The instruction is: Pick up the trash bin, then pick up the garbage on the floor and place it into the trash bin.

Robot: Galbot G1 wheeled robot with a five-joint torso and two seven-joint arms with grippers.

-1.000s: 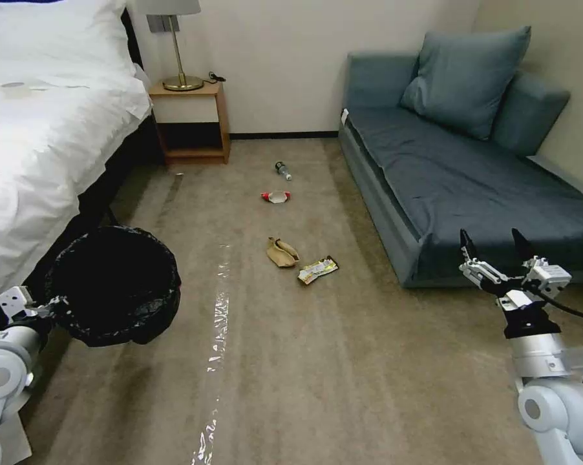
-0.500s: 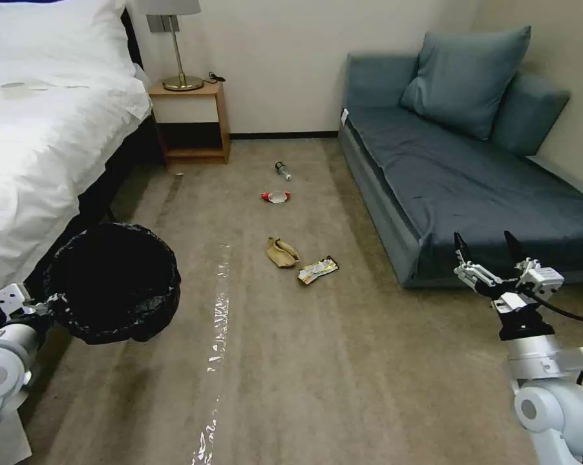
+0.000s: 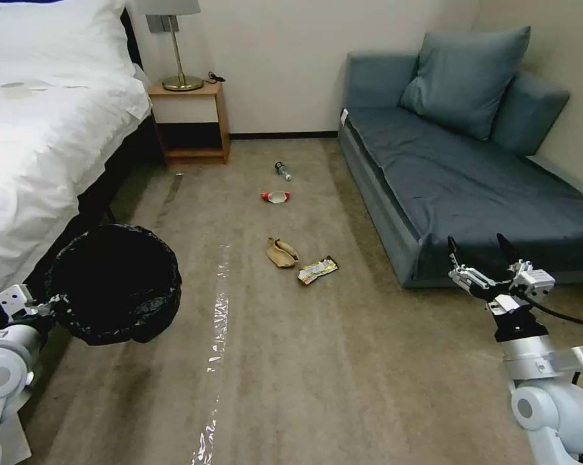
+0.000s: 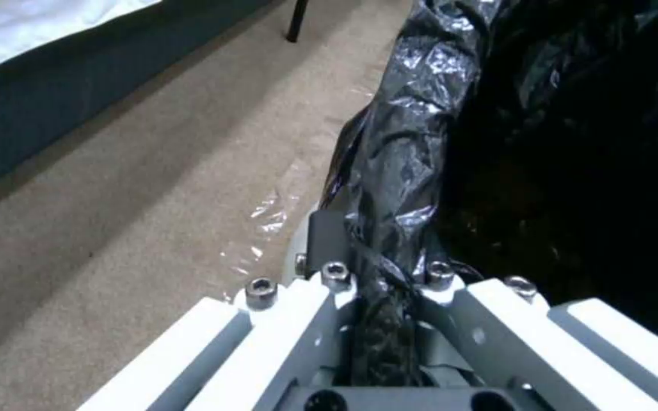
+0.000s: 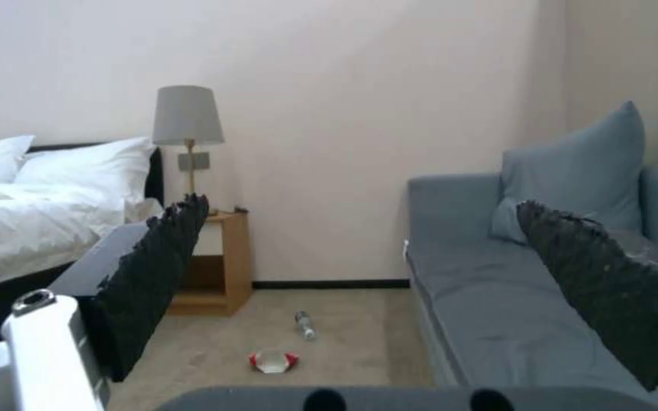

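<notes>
A tan carpet (image 3: 343,361) covers the floor, with a strip of shiny clear tape (image 3: 215,336) running along it. A bed (image 3: 39,129) with white bedding and a pillow (image 3: 52,26) stands at the left. Beside it, against the plain cream wall (image 3: 285,58), a wooden nightstand (image 3: 191,123) carries a brass lamp (image 3: 175,45). A blue-grey sofa (image 3: 472,187) with a matching cushion (image 3: 466,77) fills the right corner. A dark baseboard (image 3: 284,135) lines the wall.

Four litter pieces are lying on the carpet: one tan paper bag (image 3: 282,252), one snack wrapper (image 3: 317,269), one red-and-white packet (image 3: 276,196), one small bottle (image 3: 282,170); one trash bin (image 3: 115,283) is hanging.
</notes>
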